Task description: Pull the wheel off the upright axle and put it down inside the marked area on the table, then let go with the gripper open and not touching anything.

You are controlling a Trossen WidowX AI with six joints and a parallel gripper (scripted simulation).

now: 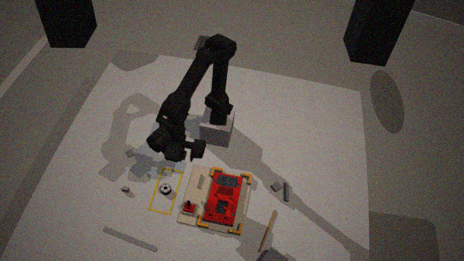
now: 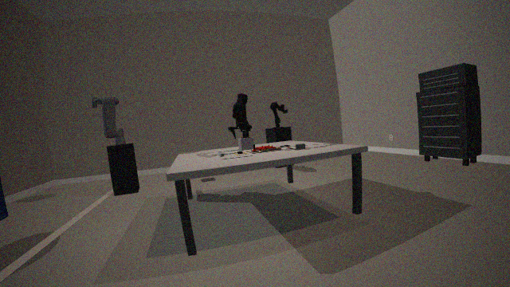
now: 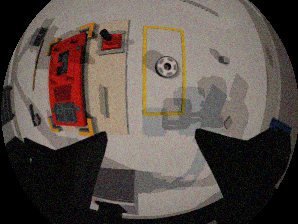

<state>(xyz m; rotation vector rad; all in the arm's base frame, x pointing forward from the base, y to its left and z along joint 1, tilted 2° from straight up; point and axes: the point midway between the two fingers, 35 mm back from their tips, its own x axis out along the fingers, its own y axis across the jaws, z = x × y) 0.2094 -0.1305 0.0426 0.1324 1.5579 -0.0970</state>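
The wheel (image 1: 165,185) (image 3: 167,59), pale with a dark hub hole, lies flat on the table inside the marked area, a yellow outline (image 1: 159,212) (image 3: 144,70). It is clear of the lines. The upright axle (image 1: 188,204) (image 3: 105,35) is a short black post on a red block (image 1: 189,209) (image 3: 114,43), with no wheel on it. My gripper (image 1: 183,157) (image 3: 152,136) is wide open and empty. It is raised above the table, behind the marked area towards the arm's base, and touches nothing. In the exterior view the small parts are too small to tell apart.
A red panel (image 1: 234,197) (image 3: 76,90) with orange corner brackets sits on the beige board (image 1: 196,185) (image 3: 116,75), beside the marked area. A small grey part (image 1: 125,189) (image 3: 222,59) lies on its other side. A grey bar (image 1: 130,239) and a wooden stick (image 1: 267,232) lie farther out.
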